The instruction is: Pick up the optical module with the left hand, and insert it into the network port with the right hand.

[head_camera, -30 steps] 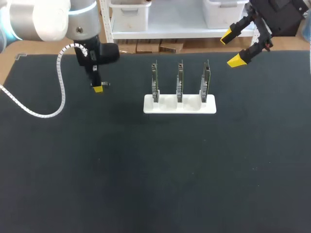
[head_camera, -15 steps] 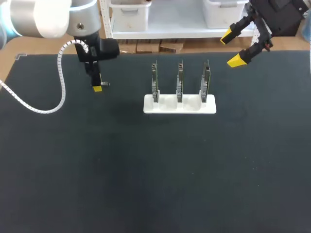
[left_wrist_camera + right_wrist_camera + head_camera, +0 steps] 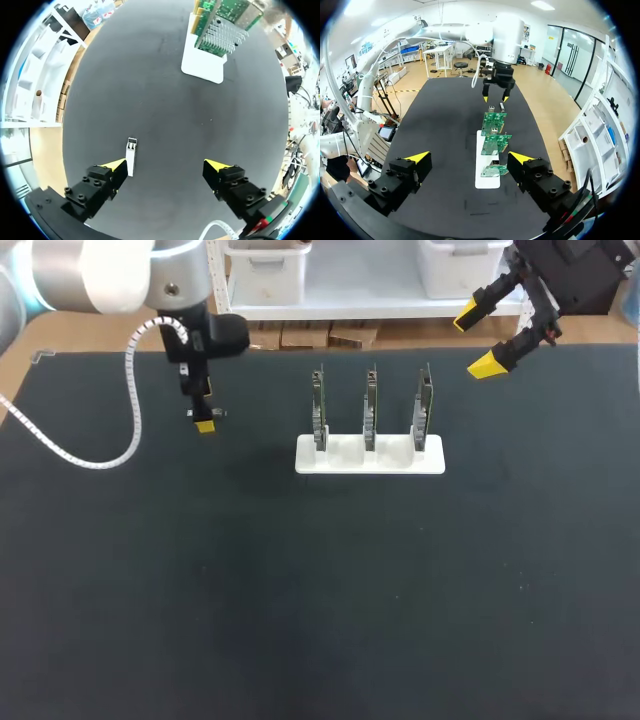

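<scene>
module [image 3: 131, 156] on table [image 3: 300, 590] | left of stand [image 3: 345, 462] — apart (cards [image 3: 371, 405] upright inside)

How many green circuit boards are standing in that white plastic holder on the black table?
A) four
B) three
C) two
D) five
B: three green circuit boards stand upright in a row in the white plastic holder, as the head view shows.
</scene>
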### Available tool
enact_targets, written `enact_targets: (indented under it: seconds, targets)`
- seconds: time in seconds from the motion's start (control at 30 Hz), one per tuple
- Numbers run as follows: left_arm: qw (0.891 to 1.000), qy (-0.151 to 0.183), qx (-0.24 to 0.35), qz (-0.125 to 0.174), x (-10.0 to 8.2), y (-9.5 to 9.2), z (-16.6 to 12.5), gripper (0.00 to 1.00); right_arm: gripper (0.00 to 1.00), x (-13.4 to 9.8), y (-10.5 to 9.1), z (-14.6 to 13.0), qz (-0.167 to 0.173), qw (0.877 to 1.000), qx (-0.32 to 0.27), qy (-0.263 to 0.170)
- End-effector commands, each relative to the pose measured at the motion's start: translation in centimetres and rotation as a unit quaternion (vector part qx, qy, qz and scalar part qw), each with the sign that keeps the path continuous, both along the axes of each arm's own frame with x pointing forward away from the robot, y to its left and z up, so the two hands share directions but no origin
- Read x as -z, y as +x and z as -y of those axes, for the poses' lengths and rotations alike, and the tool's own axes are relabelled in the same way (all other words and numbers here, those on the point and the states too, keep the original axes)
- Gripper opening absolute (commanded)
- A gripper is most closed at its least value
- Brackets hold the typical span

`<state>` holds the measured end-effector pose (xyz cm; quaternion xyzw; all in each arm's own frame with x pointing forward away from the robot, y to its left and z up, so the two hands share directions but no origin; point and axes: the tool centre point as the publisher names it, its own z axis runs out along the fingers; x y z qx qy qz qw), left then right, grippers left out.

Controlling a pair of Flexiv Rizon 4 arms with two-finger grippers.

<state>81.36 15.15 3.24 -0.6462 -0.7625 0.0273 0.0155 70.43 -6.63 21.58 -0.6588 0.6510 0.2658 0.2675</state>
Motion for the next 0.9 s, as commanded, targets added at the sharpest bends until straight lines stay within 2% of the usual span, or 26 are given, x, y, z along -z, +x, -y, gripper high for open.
enact_targets:
  seconds: [0.03,0.53,0.9]
  targets:
    - [1.0,0.002,-0.002,-0.006,0.2,0.6,-0.2,1.0,1.0,0.0,0.0,0.0,0.0,1.0,0.001,0.0]
    - [1.0,0.016,0.012,-0.021,1.0,1.0,0.0,1.0,1.0,0.0,0.0,0.0,0.0,1.0,0.001,0.0]
    - [0.999,0.021,-0.001,-0.026,1.5,1.5,-0.8,1.0,1.0,0.0,0.0,0.0,0.0,1.0,0.001,0.0]
